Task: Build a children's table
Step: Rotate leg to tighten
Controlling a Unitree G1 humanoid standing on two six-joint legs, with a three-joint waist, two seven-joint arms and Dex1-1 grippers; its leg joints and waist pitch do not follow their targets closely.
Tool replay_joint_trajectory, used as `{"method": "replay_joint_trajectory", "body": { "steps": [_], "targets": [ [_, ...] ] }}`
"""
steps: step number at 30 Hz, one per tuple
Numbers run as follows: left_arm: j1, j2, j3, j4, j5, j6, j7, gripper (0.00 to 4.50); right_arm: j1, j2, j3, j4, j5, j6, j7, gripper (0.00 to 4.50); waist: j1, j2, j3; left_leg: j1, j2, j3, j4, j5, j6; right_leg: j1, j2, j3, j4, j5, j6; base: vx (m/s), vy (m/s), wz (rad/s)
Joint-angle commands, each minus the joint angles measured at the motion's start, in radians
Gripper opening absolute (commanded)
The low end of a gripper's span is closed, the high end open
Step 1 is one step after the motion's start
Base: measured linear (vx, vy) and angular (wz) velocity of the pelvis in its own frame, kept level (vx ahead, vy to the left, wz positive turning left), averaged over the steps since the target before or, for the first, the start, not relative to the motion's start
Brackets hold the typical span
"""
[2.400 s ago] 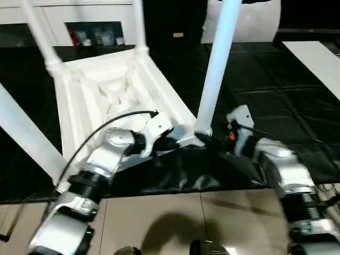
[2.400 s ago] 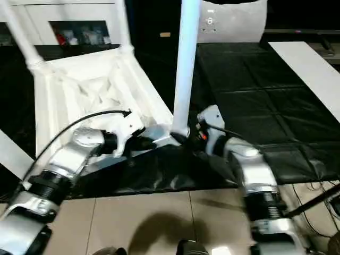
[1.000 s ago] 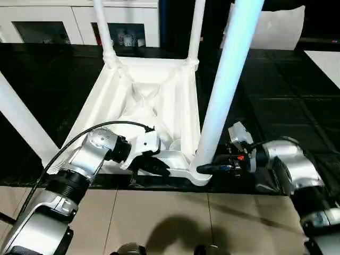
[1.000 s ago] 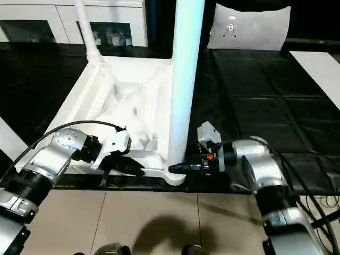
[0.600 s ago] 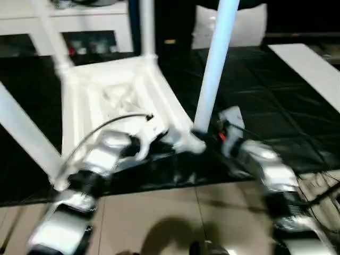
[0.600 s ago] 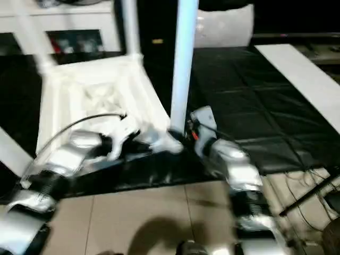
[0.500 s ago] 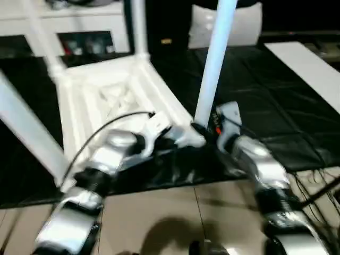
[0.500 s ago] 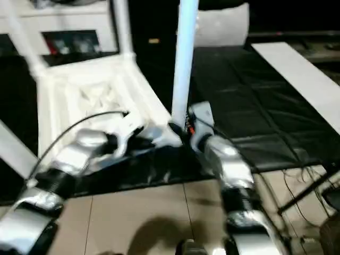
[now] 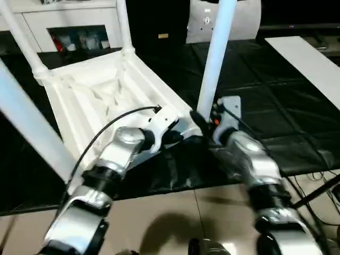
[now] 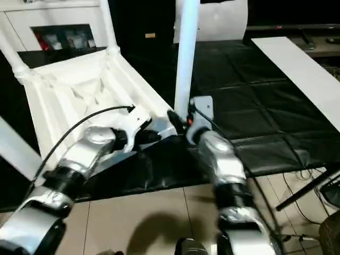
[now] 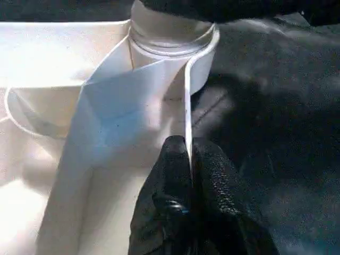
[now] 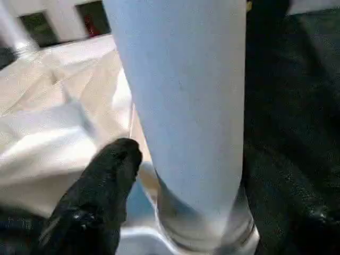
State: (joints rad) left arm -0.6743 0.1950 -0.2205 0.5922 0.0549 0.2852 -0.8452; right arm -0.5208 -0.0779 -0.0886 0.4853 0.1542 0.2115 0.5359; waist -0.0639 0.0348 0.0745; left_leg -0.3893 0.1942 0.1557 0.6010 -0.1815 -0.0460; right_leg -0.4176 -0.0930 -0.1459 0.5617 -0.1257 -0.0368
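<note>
The left gripper (image 11: 189, 159) is pinched on the thin upstanding rim wall of the table top (image 9: 101, 95), its two black fingers (image 11: 172, 175) pressed together with the wall's edge between them. In the head views this grip sits on the near rim, at about 9 o'clock from the near right corner socket (image 11: 172, 45), close beside it.

The right gripper (image 9: 199, 121) is at the base of the near right leg (image 9: 215, 53). One black finger (image 12: 101, 191) stands beside the leg just above its collar (image 12: 204, 226), with a gap between them. The opposite finger is not clearly resolved, but this gripper is not clamped on the leg.

The children's table lies upside down on a raised work table with a black cover, ribbed underside facing up, rotated so that one corner points toward the robot. The near right leg stands upright in its socket. Two further legs stand in the far corners: one at 10 o'clock (image 9: 24, 40) and one at 11 o'clock (image 9: 123, 26). A fourth leg (image 9: 32, 125) crosses the left edge of the head view at 9 o'clock.

Both silver forearms (image 9: 249, 164) reach in from 6 o'clock. A black cable (image 9: 111, 125) arcs over the left wrist. Beige floor tiles (image 9: 159, 223) lie nearest the robot. A white cabinet (image 9: 69, 26) stands at 11 o'clock beyond the work table.
</note>
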Motion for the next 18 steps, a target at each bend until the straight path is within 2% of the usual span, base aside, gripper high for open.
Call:
{"method": "replay_joint_trajectory", "body": {
  "steps": [1, 3, 4, 5, 6, 8, 11, 12, 13, 15, 18],
  "targets": [
    [0.001, 0.026, -0.016, -0.08, -0.037, -0.067, -0.092, 0.0, 0.021, -0.028, 0.012, -0.023, 0.037, -0.022, 0.105, 3.74, 0.013, -0.001, -0.089, 0.004, 0.028, -0.003, -0.053, -0.123, 0.165, 0.086, -0.059, 0.054, -0.049, -0.186, -0.221, 0.0, 0.0, 0.0],
    [0.01, 0.05, -0.026, -0.073, -0.037, -0.092, -0.134, 0.0, 0.041, -0.07, 0.025, -0.047, 0.055, -0.027, 0.203, 3.87, 0.02, -0.001, -0.086, 0.008, 0.03, -0.002, -0.055, -0.153, 0.153, 0.082, -0.057, 0.055, -0.054, -0.226, -0.213, 0.0, 0.0, 0.0],
    [0.011, 0.07, -0.027, -0.056, -0.04, -0.107, -0.168, 0.0, 0.07, -0.132, 0.063, -0.078, 0.065, -0.023, 0.332, 4.0, 0.027, 0.0, -0.084, 0.012, 0.033, -0.002, -0.057, -0.17, 0.144, 0.08, -0.055, 0.055, -0.056, -0.244, -0.208, 0.0, 0.0, 0.0],
    [0.011, 0.07, -0.027, -0.056, -0.04, -0.107, -0.168, 0.0, 0.07, -0.132, 0.063, -0.078, 0.065, -0.023, 0.332, 4.0, 0.035, 0.0, -0.083, 0.016, 0.035, -0.001, -0.058, -0.187, 0.136, 0.078, -0.055, 0.057, -0.058, -0.261, -0.202, 0.0, 0.0, 0.0],
    [0.012, 0.09, -0.034, -0.047, -0.047, -0.137, -0.217, 0.0, 0.098, -0.195, 0.103, -0.113, 0.071, -0.027, 0.454, 4.0, 0.042, -0.002, -0.08, 0.018, 0.036, -0.001, -0.061, -0.205, 0.127, 0.077, -0.054, 0.056, -0.061, -0.293, -0.192, 0.0, 0.0, 0.0],
    [0.016, 0.11, -0.044, -0.051, -0.058, -0.167, -0.278, 0.0, 0.108, -0.237, 0.124, -0.126, 0.078, -0.036, 0.532, 4.0, 0.054, -0.004, -0.078, 0.022, 0.036, 0.001, -0.063, -0.224, 0.116, 0.074, -0.057, 0.059, -0.066, -0.327, -0.18, 0.0, 0.0, 0.0],
    [0.022, 0.14, -0.062, -0.055, -0.076, -0.204, -0.383, 0.0, 0.097, -0.285, 0.141, -0.106, 0.081, -0.054, 0.621, 4.0, 0.062, -0.002, -0.081, 0.02, 0.039, 0.001, -0.063, -0.213, 0.101, 0.073, -0.057, 0.062, -0.061, -0.325, -0.179, 0.0, 0.0, 0.0],
    [0.023, 0.151, -0.071, -0.053, -0.079, -0.207, -0.41, 0.0, 0.09, -0.299, 0.147, -0.094, 0.081, -0.065, 0.649, 3.74, 0.064, -0.002, -0.081, 0.021, 0.039, 0.001, -0.064, -0.21, 0.101, 0.073, -0.057, 0.061, -0.06, -0.32, -0.181, 0.0, 0.0, 0.0],
    [0.022, 0.166, -0.086, -0.048, -0.076, -0.216, -0.444, 0.0, 0.077, -0.316, 0.154, -0.076, 0.077, -0.074, 0.684, 3.67, 0.07, -0.004, -0.081, 0.025, 0.04, 0.005, -0.063, -0.209, 0.1, 0.068, -0.055, 0.064, -0.059, -0.311, -0.186, 0.0, 0.0, 0.0],
    [0.02, 0.179, -0.102, -0.042, -0.074, -0.229, -0.482, 0.0, 0.061, -0.336, 0.164, -0.056, 0.075, -0.081, 0.726, 3.62, 0.079, -0.003, -0.082, 0.025, 0.04, 0.008, -0.063, -0.196, 0.105, 0.068, -0.053, 0.067, -0.053, -0.29, -0.199, 0.0, 0.0, 0.0],
    [0.019, 0.188, -0.113, -0.043, -0.079, -0.233, -0.534, 0.0, 0.038, -0.359, 0.184, -0.028, 0.068, -0.092, 0.78, 3.23, 0.09, -0.005, -0.083, 0.029, 0.042, 0.012, -0.063, -0.179, 0.107, 0.065, -0.053, 0.073, -0.049, -0.278, -0.207, 0.0, 0.0, 0.0]
  ]
}}
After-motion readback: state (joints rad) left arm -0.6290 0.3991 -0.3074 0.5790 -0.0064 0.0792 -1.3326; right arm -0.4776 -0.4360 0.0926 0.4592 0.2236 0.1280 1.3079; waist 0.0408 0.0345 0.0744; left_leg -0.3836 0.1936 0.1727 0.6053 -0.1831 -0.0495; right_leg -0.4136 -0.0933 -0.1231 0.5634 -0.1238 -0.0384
